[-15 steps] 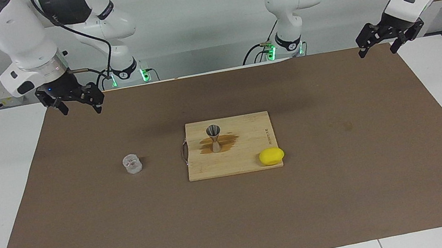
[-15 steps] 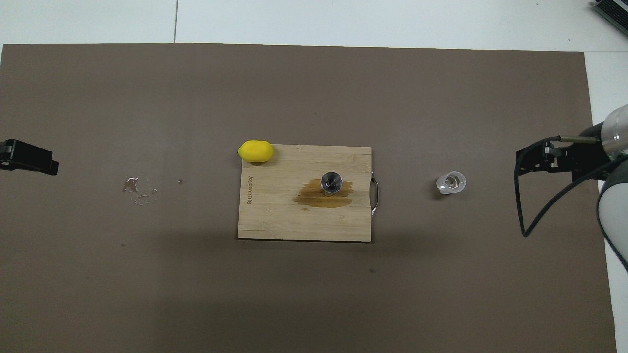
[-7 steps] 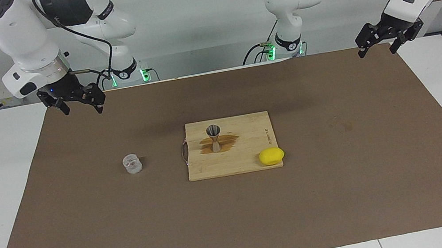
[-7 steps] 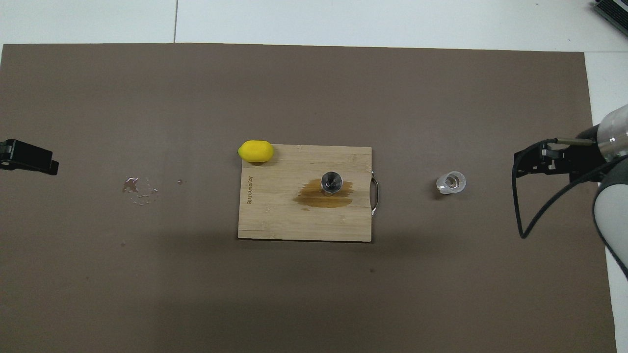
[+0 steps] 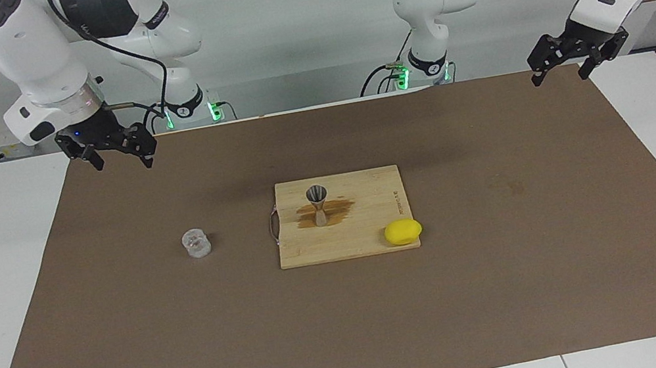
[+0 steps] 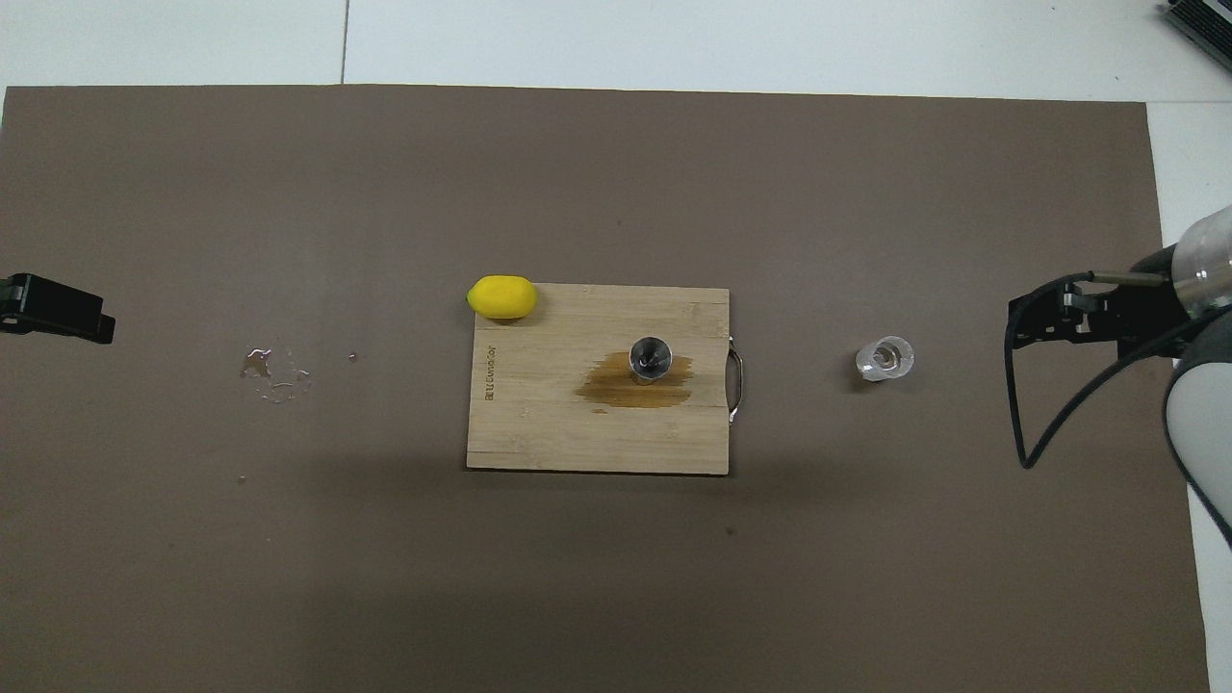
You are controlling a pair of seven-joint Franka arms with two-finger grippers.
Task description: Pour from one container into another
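Since a second ago neither gripper (image 5: 119, 156) has moved, both claws spread and holding nothing, both grippers waiting, while one clear glass tumbler (image 5: 196, 243) stands beside one wooden board (image 5: 369, 230) bearing one silver hourglass jigger (image 5: 318, 204) and one yellow lemon (image 5: 403, 231).
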